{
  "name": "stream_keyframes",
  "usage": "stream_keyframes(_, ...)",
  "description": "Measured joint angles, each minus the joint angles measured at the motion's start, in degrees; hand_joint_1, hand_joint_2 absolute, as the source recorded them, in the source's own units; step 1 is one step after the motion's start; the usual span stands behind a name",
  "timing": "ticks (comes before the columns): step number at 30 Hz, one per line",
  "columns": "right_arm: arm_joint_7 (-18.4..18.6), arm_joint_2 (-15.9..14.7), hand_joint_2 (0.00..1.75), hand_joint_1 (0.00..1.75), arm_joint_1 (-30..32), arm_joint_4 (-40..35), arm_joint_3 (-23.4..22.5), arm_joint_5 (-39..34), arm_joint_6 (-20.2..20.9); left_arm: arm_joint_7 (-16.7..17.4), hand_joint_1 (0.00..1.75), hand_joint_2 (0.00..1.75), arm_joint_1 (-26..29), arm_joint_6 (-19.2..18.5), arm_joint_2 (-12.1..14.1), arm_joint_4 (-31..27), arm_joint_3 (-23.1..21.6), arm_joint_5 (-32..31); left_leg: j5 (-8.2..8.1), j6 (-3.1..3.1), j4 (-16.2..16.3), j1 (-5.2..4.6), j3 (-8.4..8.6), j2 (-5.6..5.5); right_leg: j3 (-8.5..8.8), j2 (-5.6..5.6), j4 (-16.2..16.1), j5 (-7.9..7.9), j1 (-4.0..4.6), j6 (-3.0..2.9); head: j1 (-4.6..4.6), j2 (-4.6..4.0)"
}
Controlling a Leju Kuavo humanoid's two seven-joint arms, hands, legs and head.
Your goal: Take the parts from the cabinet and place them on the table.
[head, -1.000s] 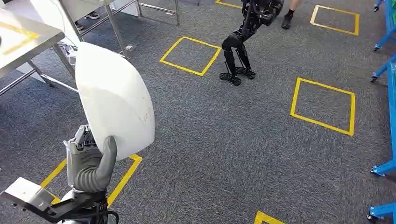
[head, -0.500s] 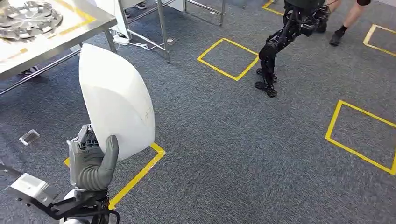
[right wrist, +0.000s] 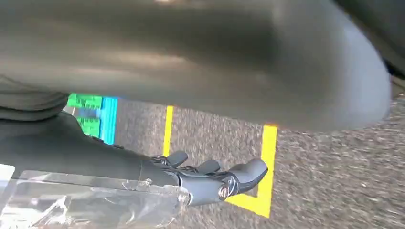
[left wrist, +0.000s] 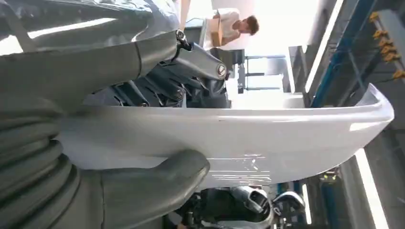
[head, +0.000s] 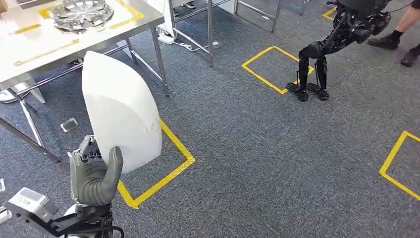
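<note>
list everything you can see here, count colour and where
white curved part: 1, white, held upright in the left hand, low left of head view
table: 1, steel top with yellow tape lines, upper left
silver disc part: 1, silver, on the table's far end
floor squares: several, yellow tape, on grey carpet
second robot: 1, black, standing upper right
person's shoes: 2, dark, behind that robot
left hand: 1, grey, fingers gripping the part's lower edge
right hand: 1, dark grey, hanging above the carpet, holding nothing
</note>
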Motion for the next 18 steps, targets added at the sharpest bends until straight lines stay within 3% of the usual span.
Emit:
stream_keyframes(1,0.00,0.00,0.00,0.00,-0.08,0.00,0.00,0.00,0.00,0.09,1.75,1.75,-0.11,-0.02,0.00,-0.02,0.00,0.00,-0.36,0.94,-1.04,-0.63,0.21,0.40,0.01,-0.66,0.32,-0.31,0.48,0.49,-0.42,0.00)
stream_keyframes(2,0.00,0.00,0.00,0.00,-0.10,0.02,0.00,0.00,0.09,0.11,1.75,1.75,-0.09,-0.04,0.00,-0.04,-0.02,0.00,-0.54,2.02,-0.54,-0.58,-0.05,0.14,0.09,-0.88,0.08,-0.29,0.51,0.69,-0.19,0.00)
stream_keyframes(3,0.00,0.00,0.00,0.00,-0.12,0.02,0.00,0.00,0.24,0.20,1.75,1.75,0.12,-0.02,0.04,-0.04,0.00,0.02,-0.68,2.38,-0.55,-0.70,-0.26,-0.66,0.37,-1.70,-0.02,-0.44,0.52,1.06,0.35,0.00)
stream_keyframes(5,0.00,0.02,0.00,0.00,-0.39,0.00,0.00,0.00,0.39,0.31,1.75,1.75,0.23,-0.02,0.07,-0.04,0.22,0.04,-0.60,3.22,-0.76,-0.62,-0.22,-1.99,0.93,-2.82,-0.19,-0.87,0.30,1.75,0.28,0.00)
stream_keyframes(6,0.00,0.04,0.00,0.00,-0.64,0.00,0.00,0.00,0.42,0.33,1.75,1.75,0.26,-0.04,0.04,-0.11,0.24,0.02,-0.56,3.55,-0.86,-0.32,-0.03,-2.42,0.83,-0.44,0.57,-1.78,0.10,2.06,0.59,0.00)
stream_keyframes(7,0.00,0.11,0.00,0.00,-0.74,-0.02,0.00,0.00,0.42,0.46,1.75,1.75,0.13,-0.04,0.04,-0.18,0.33,0.07,-0.58,3.76,-0.85,-0.30,0.00,-3.11,-0.63,2.36,3.57,-3.59,0.09,2.02,0.65,0.00)
stream_keyframes(8,0.00,0.13,0.00,0.00,-0.69,-0.02,0.00,0.00,0.46,0.48,1.75,1.75,0.17,-0.04,0.04,-0.20,0.31,0.07,-0.59,4.08,-0.85,-0.34,-0.01,-3.67,-3.00,3.83,8.17,-5.76,0.10,1.90,0.94,0.00)
stream_keyframes(9,0.00,0.15,0.00,0.00,-0.56,-0.02,0.00,0.00,0.48,0.52,1.75,1.75,0.20,-0.09,0.04,-0.17,0.31,0.09,-0.68,4.30,-0.82,-0.50,-0.01,-4.36,-5.72,4.48,13.19,-7.67,0.16,1.76,0.96,0.00)
stream_keyframes(10,0.00,0.15,0.00,0.00,-0.28,-0.02,0.00,0.00,0.48,0.57,1.75,1.75,0.25,-0.07,0.04,-0.17,0.31,0.09,-0.73,4.39,-0.80,-0.69,0.04,-5.20,-7.88,4.60,16.88,-8.43,0.21,1.57,0.96,0.00)
stream_keyframes(11,0.00,0.13,0.00,0.00,0.01,0.00,0.00,0.00,0.48,0.63,1.75,1.75,0.26,-0.07,0.07,-0.17,0.35,0.11,-0.78,4.48,-0.78,-0.84,0.13,-6.08,-9.17,4.61,18.28,-7.90,0.30,1.34,0.96,0.00)
stream_keyframes(12,0.00,0.13,0.00,0.00,0.15,0.00,0.00,0.00,0.46,0.66,1.75,1.75,0.27,-0.07,0.07,-0.18,0.35,0.13,-0.86,4.55,-0.75,-0.97,0.31,-7.06,-9.19,4.70,16.92,-5.83,0.49,0.98,0.98,0.00)
stream_keyframes(14,0.00,0.13,0.00,0.00,-0.03,0.00,0.00,0.31,0.37,0.79,1.75,1.75,0.27,-0.07,0.07,-0.18,0.39,0.20,-1.02,4.53,-0.74,-1.10,0.70,-8.64,-6.53,5.83,8.76,0.21,0.88,0.05,1.01,0.00)
stream_keyframes(15,0.00,0.13,0.00,0.00,-0.08,0.00,0.00,0.39,0.35,0.92,1.75,1.75,0.29,-0.09,0.07,-0.17,0.42,0.26,-1.14,4.41,-0.75,-1.04,0.85,-9.37,-4.72,8.19,3.39,2.96,1.04,-0.49,0.98,0.00)
stream_keyframes(16,0.00,0.11,0.00,0.00,-0.01,0.00,0.00,0.44,0.28,1.01,1.75,1.75,0.26,-0.09,0.07,-0.20,0.46,0.31,-1.27,4.13,-0.67,-1.26,0.67,-9.99,-4.02,10.61,2.36,2.32,0.82,-0.84,0.63,0.00)
stream_keyframes(18,0.00,0.11,0.00,0.00,0.04,-0.02,0.00,0.59,0.20,1.18,1.75,1.75,0.44,-0.13,0.09,-0.20,0.55,0.44,-1.14,3.57,-0.65,-0.52,0.32,-11.26,-3.06,9.36,1.02,1.66,1.23,-0.70,0.85,0.00)
